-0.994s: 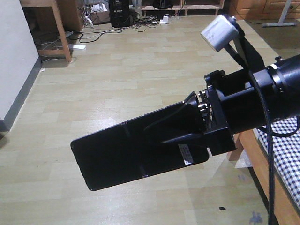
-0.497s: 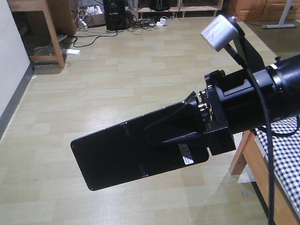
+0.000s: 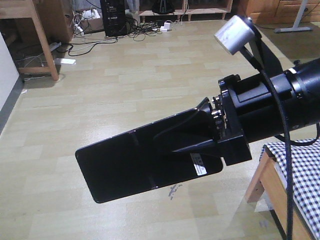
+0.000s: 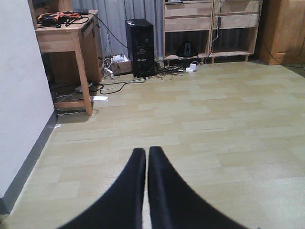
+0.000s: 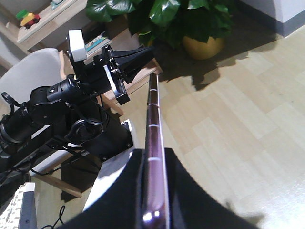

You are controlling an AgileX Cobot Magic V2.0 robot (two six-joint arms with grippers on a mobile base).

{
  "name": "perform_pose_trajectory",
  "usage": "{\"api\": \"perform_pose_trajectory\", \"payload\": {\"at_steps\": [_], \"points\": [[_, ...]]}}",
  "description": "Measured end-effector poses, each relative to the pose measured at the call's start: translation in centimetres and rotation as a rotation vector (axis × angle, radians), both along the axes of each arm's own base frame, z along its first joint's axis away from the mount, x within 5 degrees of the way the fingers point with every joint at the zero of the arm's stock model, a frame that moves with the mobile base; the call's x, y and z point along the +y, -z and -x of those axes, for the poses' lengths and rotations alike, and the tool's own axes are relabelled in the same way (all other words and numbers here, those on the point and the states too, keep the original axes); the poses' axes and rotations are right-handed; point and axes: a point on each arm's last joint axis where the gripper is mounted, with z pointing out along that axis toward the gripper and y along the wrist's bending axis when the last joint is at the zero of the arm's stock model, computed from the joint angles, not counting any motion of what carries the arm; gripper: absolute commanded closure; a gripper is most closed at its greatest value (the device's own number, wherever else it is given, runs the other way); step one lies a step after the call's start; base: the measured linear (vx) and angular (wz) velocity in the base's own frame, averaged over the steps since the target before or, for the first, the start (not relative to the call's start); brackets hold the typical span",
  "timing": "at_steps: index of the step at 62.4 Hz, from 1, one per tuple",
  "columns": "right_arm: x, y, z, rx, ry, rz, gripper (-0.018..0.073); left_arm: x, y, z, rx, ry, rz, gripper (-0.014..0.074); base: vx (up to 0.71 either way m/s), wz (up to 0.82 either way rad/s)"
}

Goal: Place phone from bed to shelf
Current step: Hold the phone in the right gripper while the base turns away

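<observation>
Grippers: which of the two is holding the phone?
The right gripper, clamped on the phone, which is seen edge-on in its wrist view. The left gripper is shut on nothing.

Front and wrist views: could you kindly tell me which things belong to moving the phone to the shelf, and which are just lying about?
Job: phone, clamped in the right gripper; bed; wooden shelving unit, probably the target.
Lying about: computer tower; floor cables; wooden desk; potted plant; left gripper, shut and empty.
</observation>
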Motion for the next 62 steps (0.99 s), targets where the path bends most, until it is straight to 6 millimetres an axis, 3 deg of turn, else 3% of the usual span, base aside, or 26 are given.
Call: {"api": "perform_pose_trajectory", "payload": {"at_steps": [62], "points": [[0.00,-0.01,0.00,0.000,0.000,-0.001,0.0561,0.00,0.00,0.00,0.000,0.000,0.000,0.0595,0.34,0.00]]}}
